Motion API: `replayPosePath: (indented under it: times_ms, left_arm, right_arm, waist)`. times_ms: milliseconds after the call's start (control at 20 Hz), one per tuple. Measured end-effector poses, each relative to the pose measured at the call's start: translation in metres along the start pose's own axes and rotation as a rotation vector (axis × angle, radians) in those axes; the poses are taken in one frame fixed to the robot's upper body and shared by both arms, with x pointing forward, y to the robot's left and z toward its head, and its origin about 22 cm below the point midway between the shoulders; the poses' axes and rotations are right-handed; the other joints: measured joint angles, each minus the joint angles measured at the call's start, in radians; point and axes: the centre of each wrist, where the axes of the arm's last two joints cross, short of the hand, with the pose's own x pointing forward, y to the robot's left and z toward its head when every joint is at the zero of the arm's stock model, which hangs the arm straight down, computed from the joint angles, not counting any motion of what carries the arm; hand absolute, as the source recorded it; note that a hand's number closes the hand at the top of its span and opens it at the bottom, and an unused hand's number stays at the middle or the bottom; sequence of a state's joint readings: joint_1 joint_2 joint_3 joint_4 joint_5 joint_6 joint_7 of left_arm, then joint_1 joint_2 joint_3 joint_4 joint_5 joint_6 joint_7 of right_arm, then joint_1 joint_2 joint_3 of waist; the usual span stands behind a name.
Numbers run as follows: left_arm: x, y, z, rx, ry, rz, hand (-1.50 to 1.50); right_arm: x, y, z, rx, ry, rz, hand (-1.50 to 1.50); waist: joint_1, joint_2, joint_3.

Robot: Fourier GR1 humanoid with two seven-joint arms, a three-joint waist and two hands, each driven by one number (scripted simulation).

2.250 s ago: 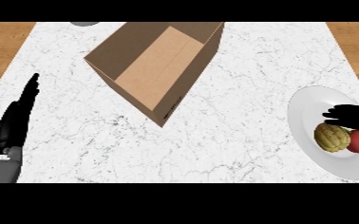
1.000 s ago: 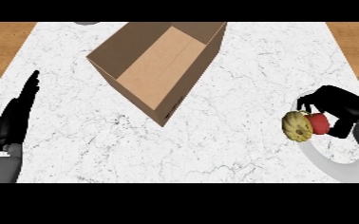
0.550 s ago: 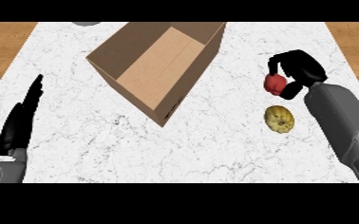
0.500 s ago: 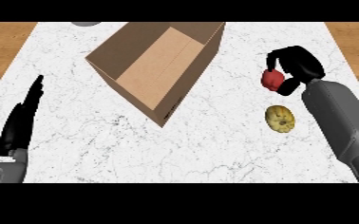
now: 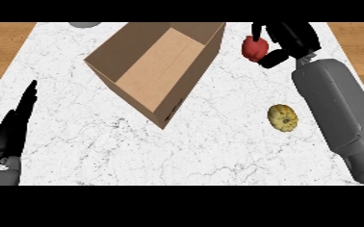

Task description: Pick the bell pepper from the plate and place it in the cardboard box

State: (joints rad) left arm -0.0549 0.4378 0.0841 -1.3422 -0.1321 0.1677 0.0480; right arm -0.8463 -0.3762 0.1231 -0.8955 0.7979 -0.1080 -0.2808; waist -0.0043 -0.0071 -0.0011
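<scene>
My right hand is at the upper right, above the counter, with fingers and thumb curled round a red bell pepper. The pepper sits just right of the open cardboard box, close to its right wall. The box is brown, tilted in view, with its open top facing up. A yellow, lumpy vegetable lies on the marble counter beside my right forearm. The plate does not show. My left hand rests open at the left edge, fingers pointing up.
The white marble counter has wooden borders at the far left and right. A grey round object peeks in at the top edge, left of the box.
My right hand lifted the red pepper off the plate and carried it up and left toward the box. The yellow vegetable now lies on the counter.
</scene>
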Motion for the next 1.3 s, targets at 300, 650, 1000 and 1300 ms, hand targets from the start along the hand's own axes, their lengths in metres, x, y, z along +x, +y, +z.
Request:
replayPosePath:
  times_ms: [300,650,1000,1300]
  left_arm:
    - [0.005,-0.001,-0.005,0.001,-0.009,0.003,0.0]
    - [0.01,-0.007,-0.011,-0.011,-0.018,0.007,0.0]
    - [0.019,-0.012,-0.014,-0.024,-0.04,0.006,0.0]
    - [0.024,-0.019,-0.015,-0.043,-0.066,0.008,0.0]
  right_arm:
    - [0.048,-0.016,-0.029,-0.007,-0.057,-0.141,1.5]
    - [0.108,-0.016,-0.074,-0.013,-0.023,-0.284,1.5]
    - [0.149,-0.003,-0.108,0.031,0.039,-0.395,1.5]
    - [0.155,0.013,-0.118,0.052,0.082,-0.419,1.5]
  waist:
    - [0.006,0.004,0.001]
    - [0.024,0.011,0.0]
    - [0.043,0.018,0.0]
    - [0.068,0.027,0.0]
